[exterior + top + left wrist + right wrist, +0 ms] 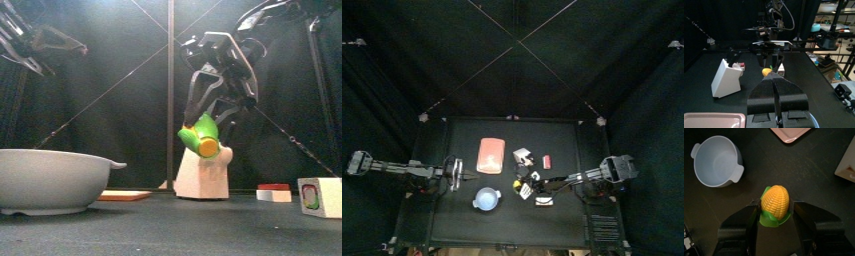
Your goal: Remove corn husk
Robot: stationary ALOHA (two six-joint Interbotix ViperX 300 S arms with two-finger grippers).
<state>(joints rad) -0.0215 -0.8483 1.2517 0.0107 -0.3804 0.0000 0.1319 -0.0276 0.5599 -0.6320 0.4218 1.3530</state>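
My right gripper [775, 210] is shut on a small corn cob [776, 199], one jaw on each side of it. Yellow kernels show on most of the cob, and the bright-green corn husk [769, 220] wraps only its lower end. In the front view the corn [201, 136] hangs tilted above the table, in front of a white block [203, 174]. My left gripper [774, 81] is shut and holds nothing. It sits at the table's left [460, 171], pointing toward the corn [766, 72].
A blue bowl [486, 200] stands near the front, above and to the left of the corn in the right wrist view [714, 160]. A salmon-red board [490, 157] lies left of centre. Small white-and-red pieces [274, 192] and a cube [318, 196] sit at the right.
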